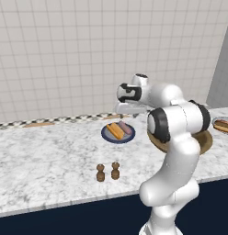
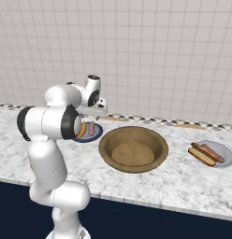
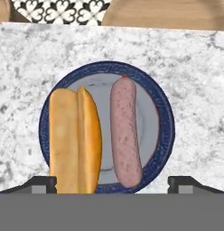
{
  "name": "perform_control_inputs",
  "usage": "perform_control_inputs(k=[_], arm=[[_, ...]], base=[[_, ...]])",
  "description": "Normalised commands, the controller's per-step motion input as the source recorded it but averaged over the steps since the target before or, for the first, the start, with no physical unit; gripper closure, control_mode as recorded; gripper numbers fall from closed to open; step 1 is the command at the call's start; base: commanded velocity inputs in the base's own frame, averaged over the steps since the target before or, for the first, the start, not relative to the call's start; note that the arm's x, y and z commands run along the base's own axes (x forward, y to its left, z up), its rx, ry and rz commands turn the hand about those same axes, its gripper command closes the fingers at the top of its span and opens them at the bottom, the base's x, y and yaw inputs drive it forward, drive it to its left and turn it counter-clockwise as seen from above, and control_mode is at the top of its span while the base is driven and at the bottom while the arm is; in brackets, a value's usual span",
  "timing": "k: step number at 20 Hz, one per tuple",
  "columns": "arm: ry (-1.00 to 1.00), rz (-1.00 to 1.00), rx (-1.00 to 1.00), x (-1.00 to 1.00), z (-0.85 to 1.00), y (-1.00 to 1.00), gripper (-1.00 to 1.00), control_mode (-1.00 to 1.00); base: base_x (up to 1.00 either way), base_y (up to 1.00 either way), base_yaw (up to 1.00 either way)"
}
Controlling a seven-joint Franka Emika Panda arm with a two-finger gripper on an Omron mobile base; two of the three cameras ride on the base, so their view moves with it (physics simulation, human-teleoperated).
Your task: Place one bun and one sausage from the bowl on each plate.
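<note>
A dark blue plate (image 3: 165,131) lies on the marble counter straight under my gripper (image 3: 113,184). On it a split golden bun (image 3: 75,140) and a pink sausage (image 3: 125,133) lie side by side. The fingertips (image 3: 41,184) stand wide apart with nothing between them, so the gripper is open above the plate's near edge. The same plate (image 1: 106,134) sits left of my arm. To its right is the brown wooden bowl (image 2: 133,148), its inside bare. Farther right, a second plate (image 2: 228,156) carries a bun (image 2: 201,156) and a sausage (image 2: 212,152).
Two small brown shakers (image 1: 100,172) (image 1: 115,170) stand near the counter's front edge, in front of the left plate. A wooden board (image 3: 168,13) lies behind that plate against the tiled wall. My arm hides much of the bowl (image 1: 207,142) in the left base view.
</note>
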Motion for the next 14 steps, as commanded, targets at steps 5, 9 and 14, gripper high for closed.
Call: perform_control_inputs(k=[5,9,14], arm=[[-0.08,0.07,0.04,-1.0,0.09,-0.41,-1.0,-1.0],[-0.12,0.16,0.03,-1.0,0.0,-0.2,-1.0,-1.0],[-0.12,0.12,0.01,-0.93,0.34,-0.04,-1.0,-1.0]], base=[[0.0,0.0,0.0],[0.0,0.0,0.0],[0.0,0.0,0.0]])
